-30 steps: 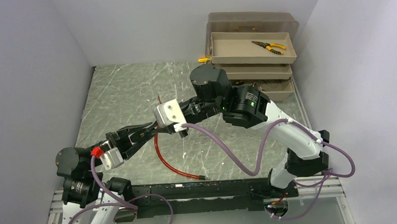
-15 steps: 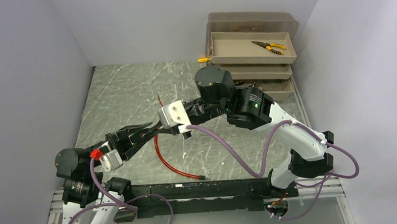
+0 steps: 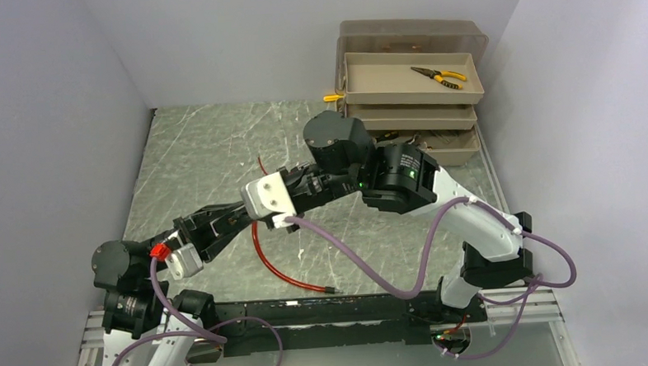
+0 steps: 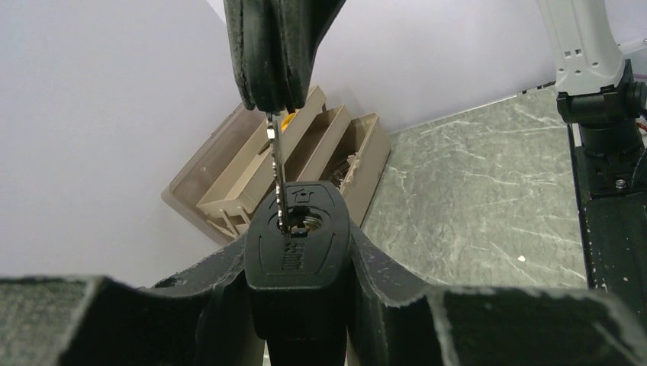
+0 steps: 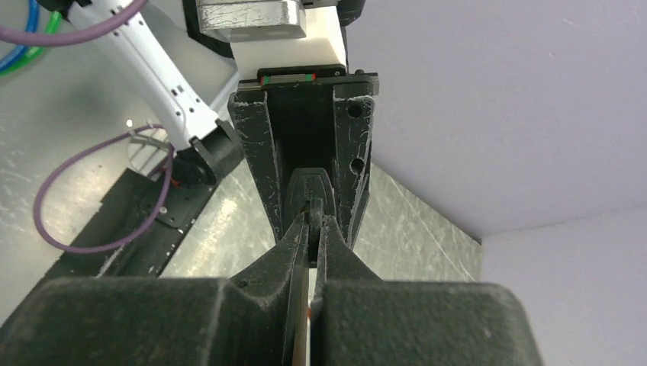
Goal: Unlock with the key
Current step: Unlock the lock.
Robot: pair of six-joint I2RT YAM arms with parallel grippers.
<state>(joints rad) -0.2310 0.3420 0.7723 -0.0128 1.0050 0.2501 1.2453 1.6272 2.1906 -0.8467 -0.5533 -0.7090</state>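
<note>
The left gripper (image 4: 297,293) clamps the black lock (image 4: 294,259) over the desk (image 3: 204,147), the right gripper (image 4: 271,95) pinches the key (image 4: 276,160) (blade tip just outside the keyhole (image 4: 299,221), at its edge), so line it up, push straight in, then turn gently.

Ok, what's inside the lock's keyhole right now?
Nothing yet; the key, pinched by the right gripper, is still just outside the keyhole of the lock. Its tip is in view in front of the lock's face.
</note>
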